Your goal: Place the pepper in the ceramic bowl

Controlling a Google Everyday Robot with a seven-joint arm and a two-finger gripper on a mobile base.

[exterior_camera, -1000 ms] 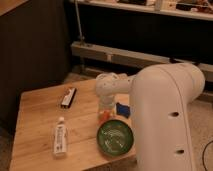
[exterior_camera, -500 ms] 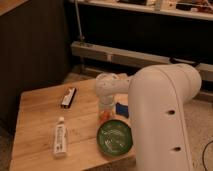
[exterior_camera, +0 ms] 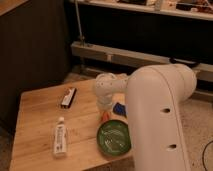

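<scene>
The dark green ceramic bowl sits near the front edge of the wooden table, with pale rings inside. The small orange-red pepper shows just beyond the bowl's far left rim, directly under my gripper. The gripper hangs from the white wrist right above the pepper. I cannot see whether the pepper is held or lying on the table. My large white arm covers the right side of the table.
A blue rectangular object lies right of the gripper, partly behind the arm. A white tube lies at the front left. A dark flat bar-shaped object lies at the back left. A metal rail runs behind the table.
The big white arm link has shifted slightly to the left. The gripper, pepper and bowl stay in about the same places.
</scene>
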